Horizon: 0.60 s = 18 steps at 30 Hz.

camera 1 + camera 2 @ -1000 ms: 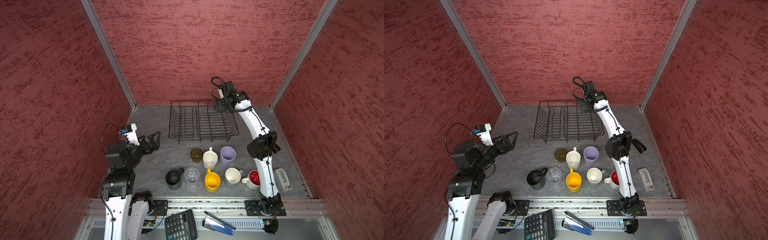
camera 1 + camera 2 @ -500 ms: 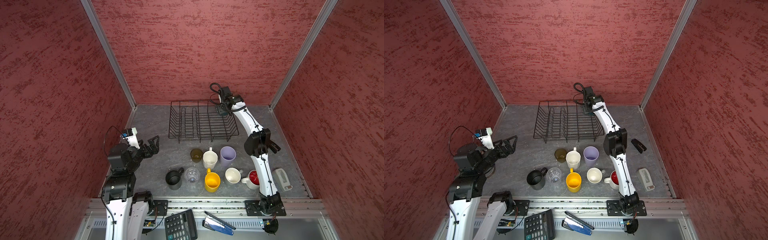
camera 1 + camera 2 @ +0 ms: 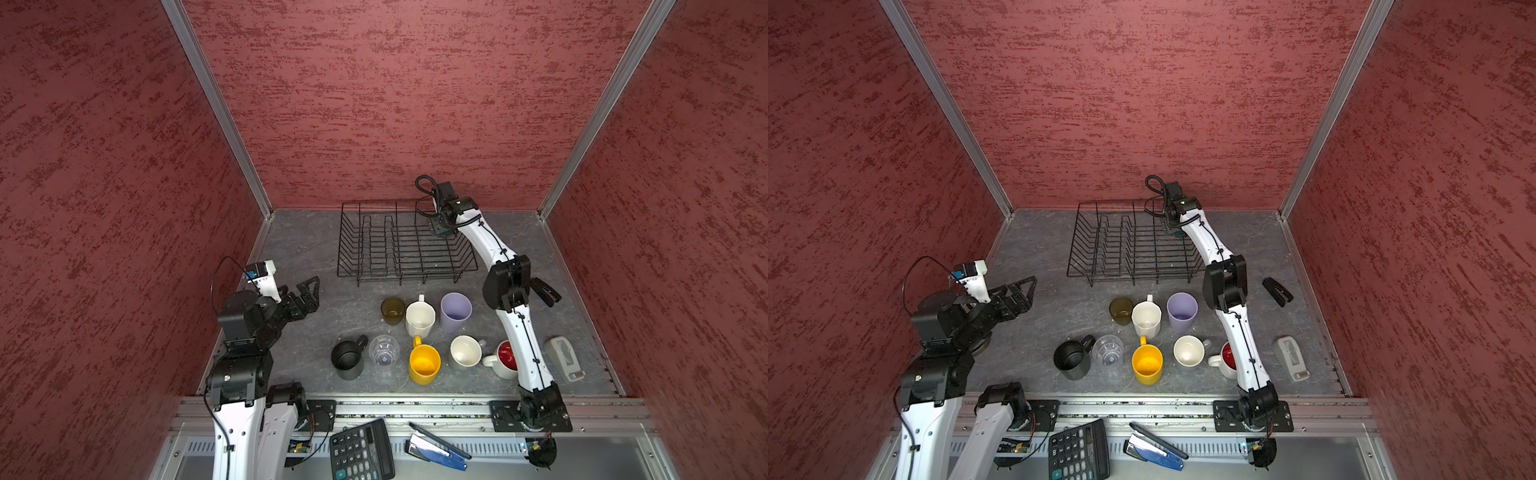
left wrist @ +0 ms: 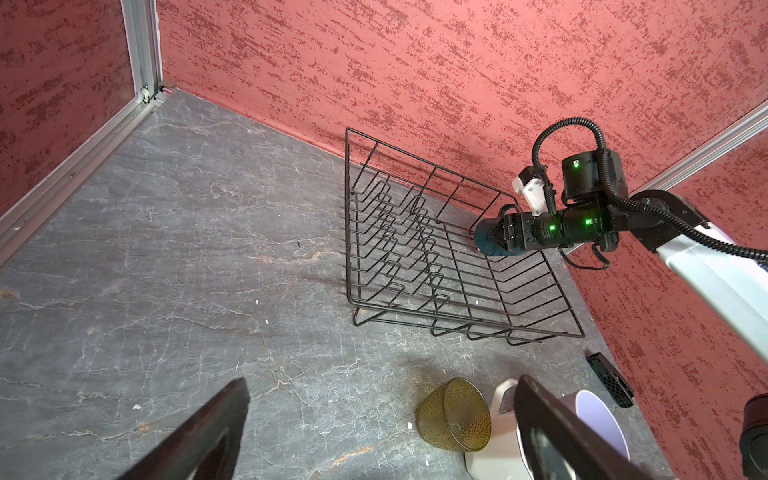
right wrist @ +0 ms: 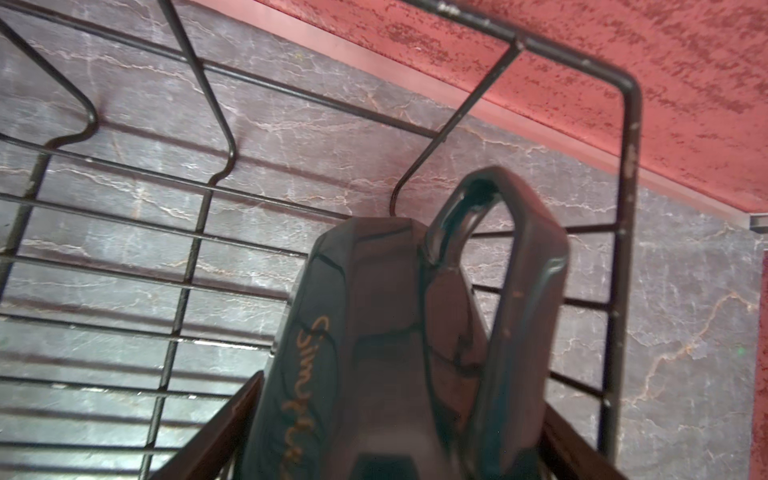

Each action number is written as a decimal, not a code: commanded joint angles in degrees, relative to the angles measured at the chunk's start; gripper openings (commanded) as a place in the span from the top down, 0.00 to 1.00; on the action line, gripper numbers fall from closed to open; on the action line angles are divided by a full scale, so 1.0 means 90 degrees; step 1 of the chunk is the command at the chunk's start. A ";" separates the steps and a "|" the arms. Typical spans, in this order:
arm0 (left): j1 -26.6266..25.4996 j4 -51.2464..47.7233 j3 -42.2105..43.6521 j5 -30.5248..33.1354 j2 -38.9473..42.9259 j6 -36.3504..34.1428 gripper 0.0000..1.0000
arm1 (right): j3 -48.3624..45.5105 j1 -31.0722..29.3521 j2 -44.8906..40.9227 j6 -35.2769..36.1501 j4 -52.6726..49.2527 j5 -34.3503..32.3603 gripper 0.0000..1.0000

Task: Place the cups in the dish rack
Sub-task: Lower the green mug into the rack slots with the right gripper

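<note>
Stock, both top views: dish rack (image 3: 409,273) at the far side of the counter (image 3: 299,249). The right claw (image 3: 439,227) is over the rack's far right corner, jaws wide and clamped on the body of the teal mug (image 3: 444,232), which shows only as a dark blue-green patch at the claw tip. The left claw (image 3: 307,293) is fully spread, grips nothing, and sits at the left edge of the counter, well apart from the rack.

Eight cups stand loose on the counter in front of the rack.
- Back row: olive glass (image 3: 392,309), white mug (image 3: 420,318), lavender tumbler (image 3: 456,311).
- Front row: black mug (image 3: 347,357), clear glass (image 3: 384,350), yellow mug (image 3: 424,365), grey mug (image 3: 465,351), red-lined mug (image 3: 503,359) (partly behind the right arm).

Left wrist view: the left claw's fingers (image 4: 199,440) frame bare counter. The olive glass (image 4: 453,415) is near one finger. Beyond it is the rack (image 4: 465,328), with the teal mug (image 4: 486,241) held sideways at rim level inside the far corner.

Right wrist view: the teal mug (image 5: 374,332) lies between the claw's fingers (image 5: 220,436), handle on the right side of the view. The rack's corner wire (image 5: 627,166) is just beside it. Whether the mug touches the wires cannot be told.
</note>
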<state>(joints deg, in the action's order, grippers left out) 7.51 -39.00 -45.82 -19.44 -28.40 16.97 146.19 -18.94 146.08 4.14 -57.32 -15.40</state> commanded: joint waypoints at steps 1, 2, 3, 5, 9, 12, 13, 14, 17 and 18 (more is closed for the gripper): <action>0.0054 -0.0069 0.0042 -0.0096 0.0089 0.0075 0.00 | 0.0176 0.0044 0.0016 0.0116 0.0495 -0.0228 1.00; 0.0055 -0.0071 0.0050 -0.0102 0.0098 0.0091 0.00 | 0.0178 0.0044 0.0051 0.0112 0.0480 -0.0201 1.00; 0.0056 -0.0077 0.0055 -0.0105 0.0099 0.0096 0.00 | 0.0175 0.0045 0.0082 0.0111 0.0478 -0.0177 1.00; 0.0054 -0.0080 0.0045 -0.0124 0.0092 0.0125 0.00 | 0.0177 0.0046 0.0130 0.0121 0.0477 -0.0122 1.00; 0.0060 -0.0084 0.0049 -0.0154 0.0085 0.0163 0.00 | 0.0173 0.0056 0.0181 0.0136 0.0471 -0.0051 0.90; 0.0055 -0.0080 0.0052 -0.0173 0.0080 0.0194 0.00 | 0.0175 0.0062 0.0198 0.0135 0.0500 0.0061 0.77; 0.0055 -0.0080 0.0058 -0.0174 0.0080 0.0194 0.00 | 0.0178 0.0065 0.0207 0.0126 0.0500 0.0075 0.74; 0.0055 -0.0088 0.0062 -0.0174 0.0080 0.0202 0.00 | 0.0173 0.0067 0.0205 0.0116 0.0495 0.0105 0.69; 0.0061 -0.0123 0.0043 -0.0193 0.0081 0.0204 0.00 | 0.0178 0.0079 0.0214 0.0079 0.0471 0.0190 0.60; 0.0055 -0.0136 0.0040 -0.0193 0.0086 0.0207 0.00 | 0.0178 0.0083 0.0229 0.0065 0.0461 0.0215 0.58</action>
<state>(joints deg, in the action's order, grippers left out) 7.51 -39.53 -45.74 -20.53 -28.08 18.61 146.19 -18.76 147.30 4.78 -55.59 -14.39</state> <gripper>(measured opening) 0.996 0.813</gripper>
